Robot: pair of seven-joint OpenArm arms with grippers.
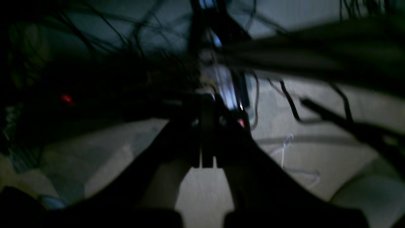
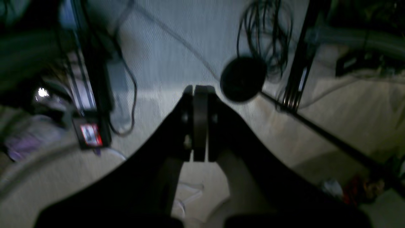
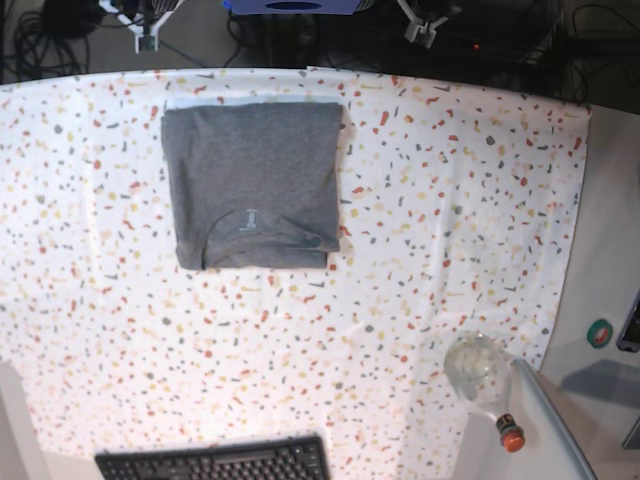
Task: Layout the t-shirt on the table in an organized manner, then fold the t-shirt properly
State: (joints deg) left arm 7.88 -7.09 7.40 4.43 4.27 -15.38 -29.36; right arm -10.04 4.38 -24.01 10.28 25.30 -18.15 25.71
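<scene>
I am judging the fold as essentially finished: the t-shirt [image 3: 254, 186] is lying as a neat grey rectangle on the speckled tabletop [image 3: 420, 250], toward its far edge, and little seems left to do. My left fingers [image 1: 207, 104] and right fingers [image 2: 200, 95] are pressed together, clenched on nothing, away from it. Its small pale neckline mark [image 3: 250, 217] is too small to read.

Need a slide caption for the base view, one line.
Heather-grey cotton t-shirt folded into a neat rectangle on the speckled white tablecloth; black keyboard at the near edge.
</scene>
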